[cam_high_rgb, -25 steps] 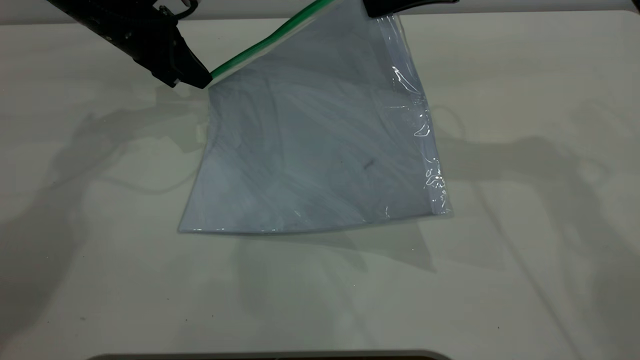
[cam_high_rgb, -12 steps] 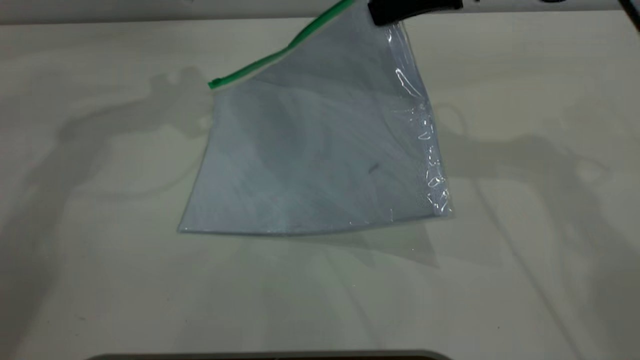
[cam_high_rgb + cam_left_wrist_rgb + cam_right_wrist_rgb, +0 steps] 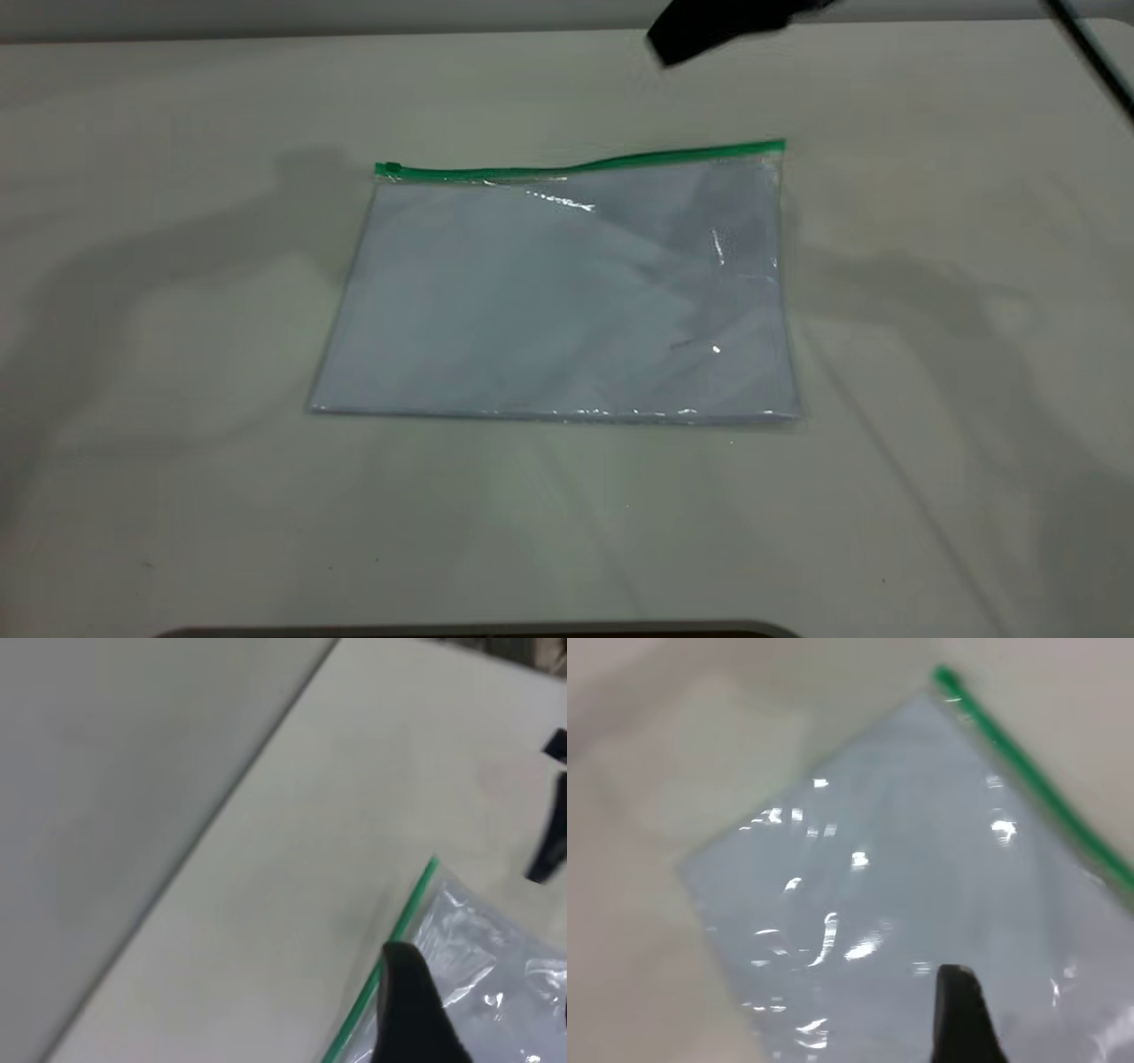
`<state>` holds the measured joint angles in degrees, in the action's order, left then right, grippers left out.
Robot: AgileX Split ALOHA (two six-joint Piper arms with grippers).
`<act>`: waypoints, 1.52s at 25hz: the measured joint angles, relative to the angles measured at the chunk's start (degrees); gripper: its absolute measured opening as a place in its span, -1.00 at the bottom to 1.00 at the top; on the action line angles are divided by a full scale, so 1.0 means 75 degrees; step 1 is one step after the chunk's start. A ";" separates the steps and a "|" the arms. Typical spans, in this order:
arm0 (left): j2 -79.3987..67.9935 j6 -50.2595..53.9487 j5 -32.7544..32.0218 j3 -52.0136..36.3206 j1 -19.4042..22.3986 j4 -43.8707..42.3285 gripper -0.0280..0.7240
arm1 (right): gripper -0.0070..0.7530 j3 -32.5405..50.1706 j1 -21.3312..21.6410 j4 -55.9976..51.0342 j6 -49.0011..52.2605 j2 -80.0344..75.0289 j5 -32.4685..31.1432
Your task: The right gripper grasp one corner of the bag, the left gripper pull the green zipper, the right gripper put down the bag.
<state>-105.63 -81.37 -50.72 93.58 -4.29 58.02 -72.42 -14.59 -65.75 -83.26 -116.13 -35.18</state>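
Bag (image 3: 558, 292): flat on the table (image 3: 177, 496), below and apart from my right gripper (image 3: 709, 27) (grip state unclear). Zipper (image 3: 580, 165): along its far edge, nearest my claw.

bag: the flat clear plastic pouch (image 3: 558, 292) lies on the pale bench (image 3: 177, 496), mid-bench
zipper: the thin green plastic strip (image 3: 580, 165) runs along the bag's far edge

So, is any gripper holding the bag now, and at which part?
Nothing is held. The bag lies flat on the table; the right gripper is above it, apart.
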 joint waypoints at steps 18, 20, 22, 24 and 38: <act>0.2326 0.3086 -0.1363 0.0000 -0.0019 -0.0571 0.35 | 0.08 0.0058 0.0024 0.6177 0.7412 0.6978 -0.4373; 0.2351 0.3430 -0.1672 0.0000 -0.0019 -0.0923 0.35 | 0.07 0.0277 0.0024 0.6999 0.8248 0.7489 -0.4715; 0.2420 0.3902 -0.2110 -0.0007 -0.0029 -0.1344 0.35 | 0.08 0.0735 0.0024 0.7694 0.8913 0.8045 -0.4742; 0.2568 0.4356 -0.2155 -0.0014 -0.0042 -0.1770 0.35 | 0.08 0.1345 0.0024 0.8175 0.9510 0.8572 -0.4742; 0.4961 0.8295 -0.2155 -0.2708 -0.0042 -0.5739 0.35 | 0.08 0.5710 0.0024 0.8714 1.0846 1.1615 -0.4243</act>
<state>-68.42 -19.16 -66.88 73.26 -4.61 14.98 -29.59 -14.41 -0.40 -1.91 -29.02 -67.00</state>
